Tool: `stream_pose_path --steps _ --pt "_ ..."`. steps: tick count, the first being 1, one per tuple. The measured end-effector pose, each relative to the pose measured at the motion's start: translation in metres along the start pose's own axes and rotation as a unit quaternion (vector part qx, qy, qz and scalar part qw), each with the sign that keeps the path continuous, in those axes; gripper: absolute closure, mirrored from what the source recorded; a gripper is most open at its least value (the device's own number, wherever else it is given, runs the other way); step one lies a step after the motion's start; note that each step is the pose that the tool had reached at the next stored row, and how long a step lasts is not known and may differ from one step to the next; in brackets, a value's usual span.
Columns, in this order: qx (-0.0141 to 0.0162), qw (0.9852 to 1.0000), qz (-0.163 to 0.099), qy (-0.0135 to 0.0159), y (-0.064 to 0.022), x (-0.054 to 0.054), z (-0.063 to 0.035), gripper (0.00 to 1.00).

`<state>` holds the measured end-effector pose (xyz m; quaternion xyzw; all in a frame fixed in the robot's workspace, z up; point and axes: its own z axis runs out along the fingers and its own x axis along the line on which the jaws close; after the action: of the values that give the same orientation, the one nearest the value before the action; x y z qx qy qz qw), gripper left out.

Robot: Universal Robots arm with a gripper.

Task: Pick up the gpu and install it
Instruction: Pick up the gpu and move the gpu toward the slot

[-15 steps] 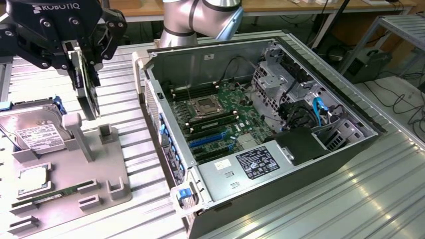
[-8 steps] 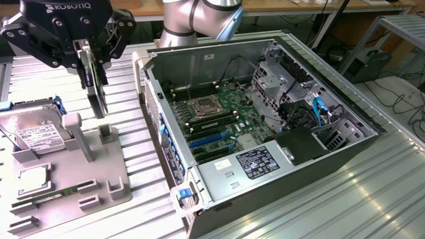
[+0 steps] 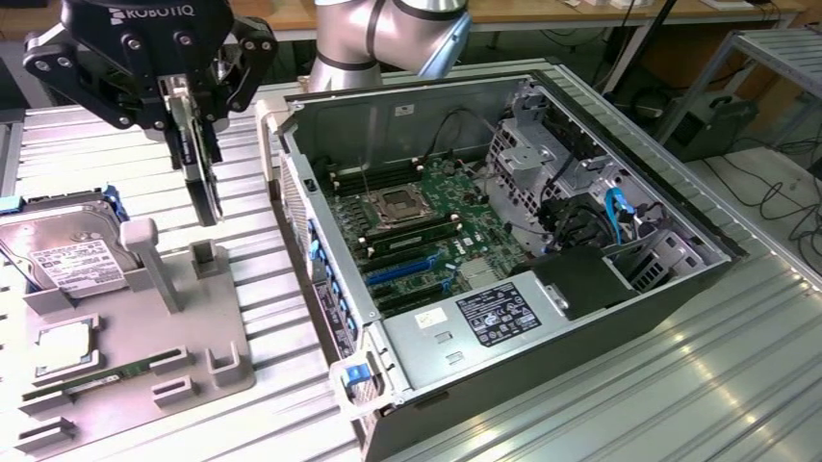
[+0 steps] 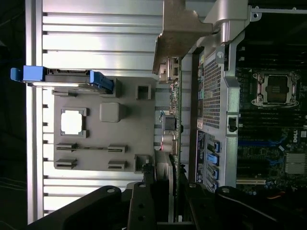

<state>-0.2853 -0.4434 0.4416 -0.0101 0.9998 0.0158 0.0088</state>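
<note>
Aloft, gpu (image 3: 202, 188) in end effector (image 3: 192, 120), beside open case (image 3: 603, 337)

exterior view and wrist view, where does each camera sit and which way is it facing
Exterior view: off the arm, raised, angled down over the open computer case and grey parts tray; shows the arm and the end effector shut on the gpu.
Wrist view: on the wrist, looking straight down past the end effector and along the gpu to the parts tray and computer case.
Shared: end effector, gpu, parts tray, hard drive, computer case.
</note>
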Motion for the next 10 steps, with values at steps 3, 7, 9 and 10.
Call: stream_pose_path --steps 3,7,9,10 --pt "0.0 1.0 0.0 0.0 -0.0001 -0.004 0.0001 0.72" --pt "0.0 1.0 0.0 0.0 -0.0002 -0.01 0.0002 0.72" --pt "0.0 1.0 0.0 0.0 -0.0003 -0.013 0.0002 0.72" --pt "0.0 1.0 0.0 0.0 -0.0003 -0.014 0.0002 0.72"
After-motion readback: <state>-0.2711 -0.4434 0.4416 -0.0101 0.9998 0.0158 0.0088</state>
